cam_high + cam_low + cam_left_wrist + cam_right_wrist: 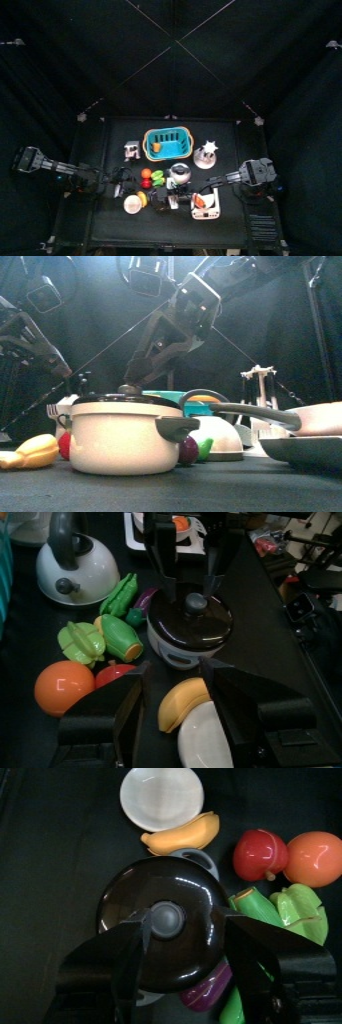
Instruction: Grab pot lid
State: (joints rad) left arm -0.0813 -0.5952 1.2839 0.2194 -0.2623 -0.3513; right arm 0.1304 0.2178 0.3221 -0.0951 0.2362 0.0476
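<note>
Right, up close at the table's front edge stands the cream pot [124, 438] with its dark pot lid [127, 401] still seated on it, knob up. The right gripper [166, 940] hangs directly over that lid, jaws spread wide either side of the knob [166, 919], touching nothing. Crowding the pot: a banana [183, 834], a white plate [162, 793], a red apple [259, 853], an orange [315, 857], green vegetables [285, 911] and an aubergine [207, 990]. The left gripper [175, 717] sits back beside the banana, jaws open and empty. Farther off, a kettle [74, 564] and a blue basket [170, 142].
</note>
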